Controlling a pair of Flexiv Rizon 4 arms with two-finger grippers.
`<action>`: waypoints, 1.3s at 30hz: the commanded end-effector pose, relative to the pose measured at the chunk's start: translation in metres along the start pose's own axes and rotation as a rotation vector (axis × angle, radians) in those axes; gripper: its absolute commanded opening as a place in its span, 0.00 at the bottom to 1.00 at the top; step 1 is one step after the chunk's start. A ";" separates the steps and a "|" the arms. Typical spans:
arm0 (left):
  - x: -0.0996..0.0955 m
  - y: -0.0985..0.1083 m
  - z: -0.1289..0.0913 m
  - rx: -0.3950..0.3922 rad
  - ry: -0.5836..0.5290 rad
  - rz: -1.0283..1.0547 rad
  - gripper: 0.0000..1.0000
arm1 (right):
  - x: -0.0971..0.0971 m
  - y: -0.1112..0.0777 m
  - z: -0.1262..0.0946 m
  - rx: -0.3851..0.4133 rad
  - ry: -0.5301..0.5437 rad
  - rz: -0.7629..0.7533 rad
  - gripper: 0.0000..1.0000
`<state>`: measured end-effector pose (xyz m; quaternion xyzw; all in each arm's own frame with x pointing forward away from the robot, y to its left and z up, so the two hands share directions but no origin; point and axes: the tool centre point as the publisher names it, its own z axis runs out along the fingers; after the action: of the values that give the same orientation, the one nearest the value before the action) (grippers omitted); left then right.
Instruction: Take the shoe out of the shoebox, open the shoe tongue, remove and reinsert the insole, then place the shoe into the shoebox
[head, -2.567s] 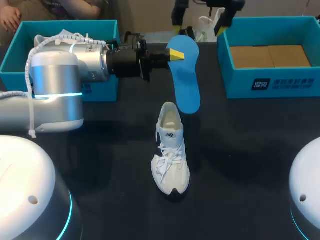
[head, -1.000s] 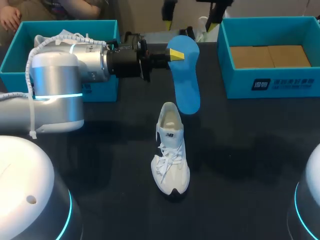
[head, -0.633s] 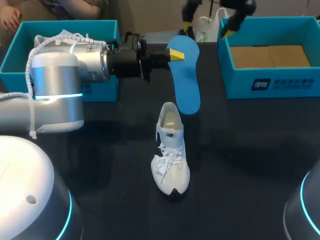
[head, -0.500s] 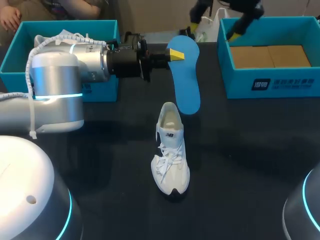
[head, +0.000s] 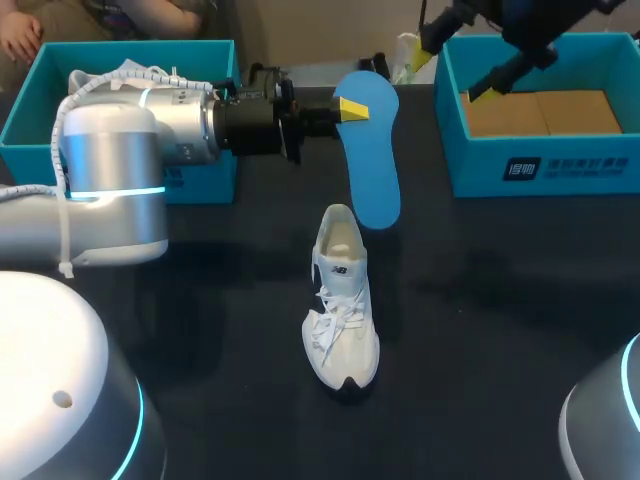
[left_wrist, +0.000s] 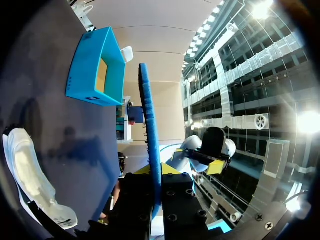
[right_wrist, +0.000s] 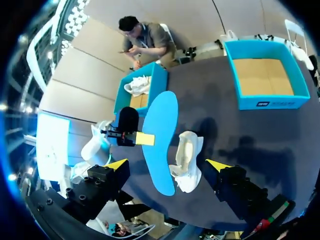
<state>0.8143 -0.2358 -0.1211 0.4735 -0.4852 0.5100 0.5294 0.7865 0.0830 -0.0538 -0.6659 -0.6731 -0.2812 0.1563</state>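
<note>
Left fingers (head: 349, 107) are closed on the far end of the blue insole (head: 372, 165). The left wrist view shows the insole edge-on, pinched between them. It is held above the bench (head: 500, 300), with its free end close to the heel opening of the white shoe (head: 340, 310). The shoe stands upright mid-bench, toe toward me, and nothing touches it.

Right fingers (head: 455, 72) are spread wide and empty, far right up near the left side of the open shoebox (head: 540, 170).

Risks, in my judgement:
- The insole is held at one end only. It may pivot or slip once its free end meets the shoe.
- The shoe is unbraced. Pushing the insole in could shove or tip it.
- The opening looks narrow, so the insole may fold.
</note>
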 end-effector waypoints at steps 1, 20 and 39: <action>0.000 0.000 0.000 -0.001 -0.003 0.000 0.00 | -0.009 -0.002 0.006 -0.010 0.357 0.003 1.00; 0.000 0.000 0.000 -0.001 -0.003 0.000 0.00 | -0.030 0.005 0.036 -0.003 0.566 0.050 1.00; 0.000 0.000 0.000 -0.001 -0.003 0.000 0.00 | -0.053 0.014 0.049 -0.005 0.685 0.066 1.00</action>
<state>0.8143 -0.2357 -0.1212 0.4735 -0.4852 0.5100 0.5294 0.8122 0.0673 -0.1172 -0.5607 -0.5639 -0.4770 0.3743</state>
